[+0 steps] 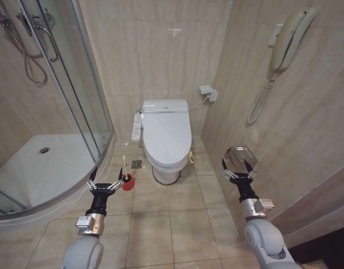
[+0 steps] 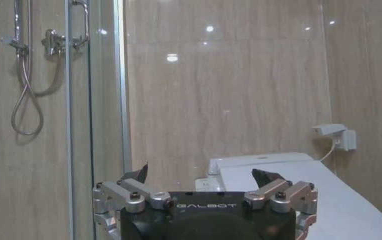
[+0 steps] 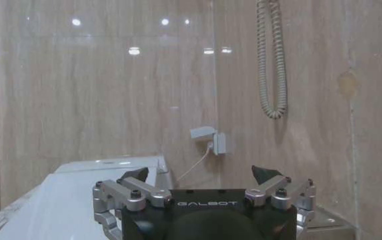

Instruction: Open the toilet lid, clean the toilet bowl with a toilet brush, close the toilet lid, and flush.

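1. Left tool (image 1: pixel 106 179) hangs released above the floor, toilet brush (image 1: pixel 124 171) in its red holder (image 1: pixel 127 183) just beside
2. Right tool (image 1: pixel 237 168) released
3. Toilet lid (image 1: pixel 166 135) closed ahead, between both tools

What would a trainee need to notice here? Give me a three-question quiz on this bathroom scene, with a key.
1. True or false: the toilet lid is raised against the tank.
2. Which item stands on the floor just ahead of the left gripper?
A. the red cup holder with the toilet brush
B. a bucket
C. a roll of paper
3. Fill in: the right gripper hovers near the wall to the toilet's right, its fingers ____ and holding nothing.

Key: 1 false, the lid lies shut over the toilet bowl. 2 A. 3 open.
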Controlling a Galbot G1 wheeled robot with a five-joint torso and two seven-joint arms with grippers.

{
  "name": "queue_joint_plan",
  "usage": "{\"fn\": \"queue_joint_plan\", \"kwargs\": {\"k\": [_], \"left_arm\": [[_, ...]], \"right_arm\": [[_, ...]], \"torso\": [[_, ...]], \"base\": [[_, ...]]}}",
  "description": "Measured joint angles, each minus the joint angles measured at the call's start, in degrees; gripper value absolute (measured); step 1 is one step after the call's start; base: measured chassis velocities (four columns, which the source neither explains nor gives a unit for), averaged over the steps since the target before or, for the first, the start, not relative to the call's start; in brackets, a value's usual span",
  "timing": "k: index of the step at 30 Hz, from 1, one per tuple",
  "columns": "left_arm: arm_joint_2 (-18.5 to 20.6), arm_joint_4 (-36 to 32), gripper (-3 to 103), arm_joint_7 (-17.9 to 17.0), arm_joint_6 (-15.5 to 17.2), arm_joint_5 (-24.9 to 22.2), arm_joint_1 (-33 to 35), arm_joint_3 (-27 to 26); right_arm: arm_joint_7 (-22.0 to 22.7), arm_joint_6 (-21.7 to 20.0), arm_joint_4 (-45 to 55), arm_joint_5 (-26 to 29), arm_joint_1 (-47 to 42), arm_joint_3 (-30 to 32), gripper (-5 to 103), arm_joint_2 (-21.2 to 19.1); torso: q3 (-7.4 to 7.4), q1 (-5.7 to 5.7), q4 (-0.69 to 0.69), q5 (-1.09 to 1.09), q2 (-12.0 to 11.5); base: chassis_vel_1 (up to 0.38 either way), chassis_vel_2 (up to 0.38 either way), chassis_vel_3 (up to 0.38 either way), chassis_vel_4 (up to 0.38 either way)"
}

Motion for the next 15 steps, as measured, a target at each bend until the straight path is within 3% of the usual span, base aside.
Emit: {"fn": "queue_joint_plan", "kwargs": {"k": [15], "left_arm": [[0.0,0.0,100,0.0,0.0,0.0,0.01,0.0]], "right_arm": [[0.0,0.0,0.0,0.0,-0.01,0.0,100,0.0]], "torso": [[-0.01,-0.04,-0.01,0.01,0.0]], "base": [[0.003,0.007,-0.005,-0.004]]}}
